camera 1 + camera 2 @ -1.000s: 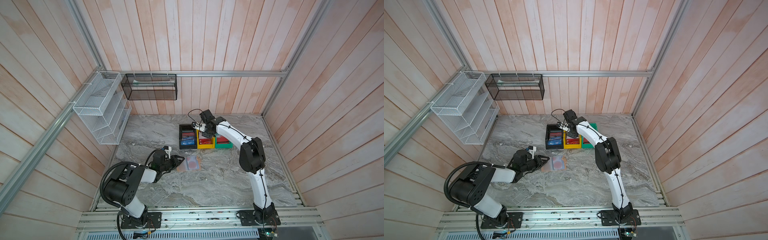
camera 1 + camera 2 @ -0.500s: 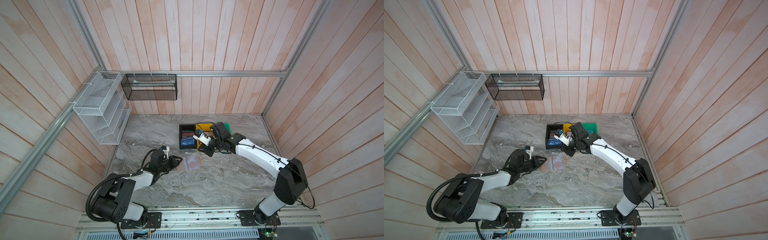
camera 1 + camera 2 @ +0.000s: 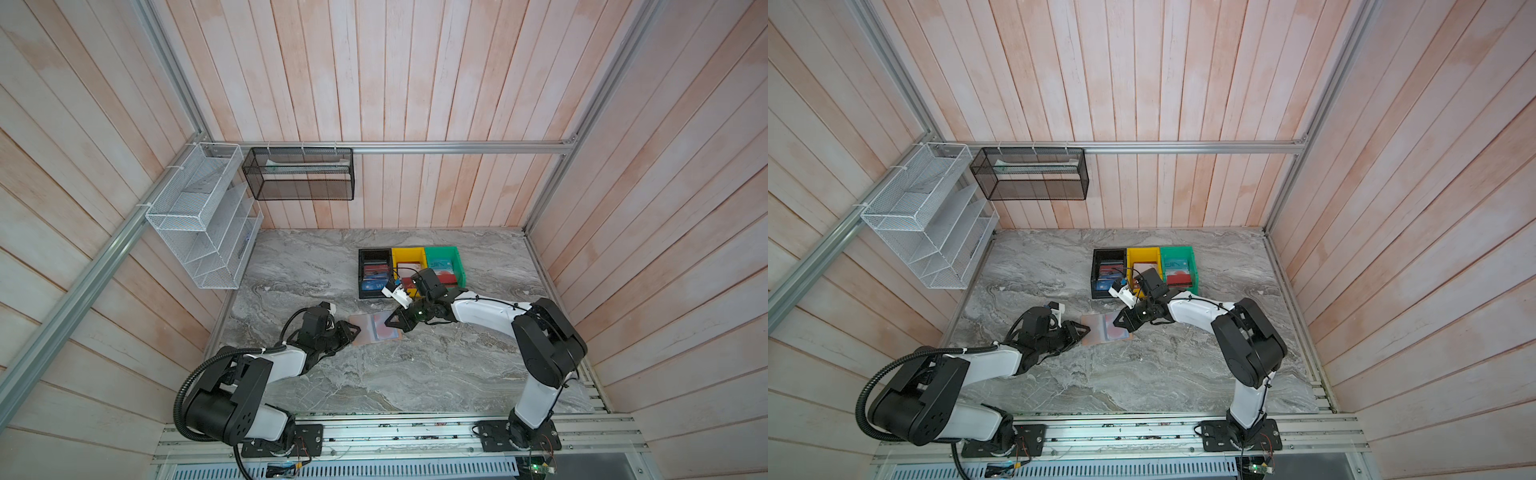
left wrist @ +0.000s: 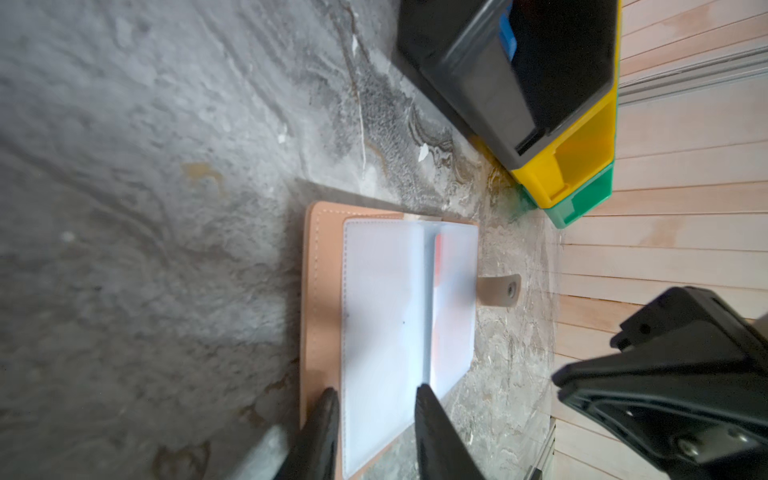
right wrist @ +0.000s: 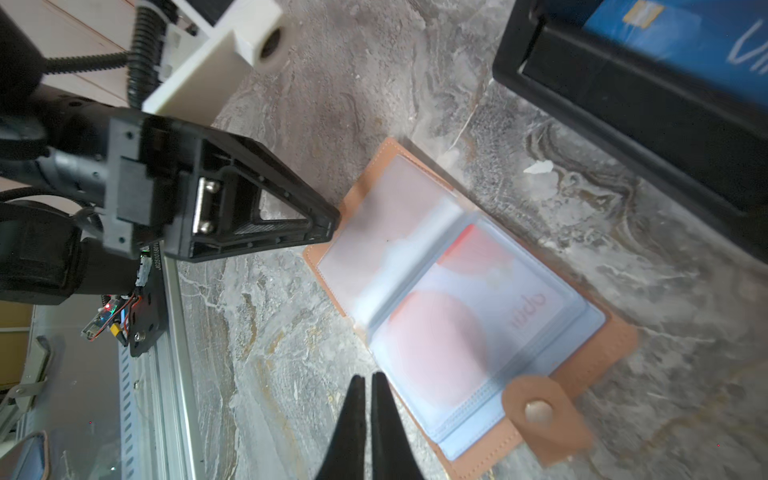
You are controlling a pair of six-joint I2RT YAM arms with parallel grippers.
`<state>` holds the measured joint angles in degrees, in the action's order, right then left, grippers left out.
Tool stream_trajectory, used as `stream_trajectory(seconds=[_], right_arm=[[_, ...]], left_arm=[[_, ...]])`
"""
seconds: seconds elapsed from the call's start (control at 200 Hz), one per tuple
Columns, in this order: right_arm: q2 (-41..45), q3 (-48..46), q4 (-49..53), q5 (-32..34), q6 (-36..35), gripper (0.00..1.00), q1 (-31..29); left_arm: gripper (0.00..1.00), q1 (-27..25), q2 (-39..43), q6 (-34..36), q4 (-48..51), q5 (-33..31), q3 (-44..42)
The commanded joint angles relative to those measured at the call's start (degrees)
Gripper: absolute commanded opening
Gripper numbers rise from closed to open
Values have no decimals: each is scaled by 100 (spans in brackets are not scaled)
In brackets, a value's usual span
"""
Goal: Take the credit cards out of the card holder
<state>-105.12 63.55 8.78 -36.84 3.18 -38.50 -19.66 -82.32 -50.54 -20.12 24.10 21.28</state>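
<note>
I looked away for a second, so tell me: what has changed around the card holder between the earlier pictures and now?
The right gripper swung back from over the yellow bin to the right edge of the card holder, its jaws now shut on nothing. Unchanged: the left gripper at the holder's left edge, jaws apart; the holder lying open; the red-circle card in its sleeve.

A: What crowds the card holder [image 3: 372, 331]?
B: The left gripper [image 3: 356, 331] at one edge, the right gripper [image 3: 389, 323] at the opposite edge, the black bin [image 3: 360, 274] close behind.
A: Free room?
B: Bare table [image 3: 395, 374] towards the arms' bases.
</note>
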Motion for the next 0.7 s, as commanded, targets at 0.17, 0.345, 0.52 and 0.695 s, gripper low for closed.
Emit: stream_trajectory(seconds=[0.17,0.345,0.52,0.695], right_arm=[[-624,436,344,954,172,7,53],[-790,488,582,1197,88,6,101],[-782,479,664,1406,81,6,143],[-774,486,831,1583,11,5,204]], left_arm=[[34,-21,-243,88,-28,-137,-45],[34,-20,-427,89,-136,-108,-23],[34,-28,-725,97,-274,11,85],[34,-29,-820,106,-347,54,81]])
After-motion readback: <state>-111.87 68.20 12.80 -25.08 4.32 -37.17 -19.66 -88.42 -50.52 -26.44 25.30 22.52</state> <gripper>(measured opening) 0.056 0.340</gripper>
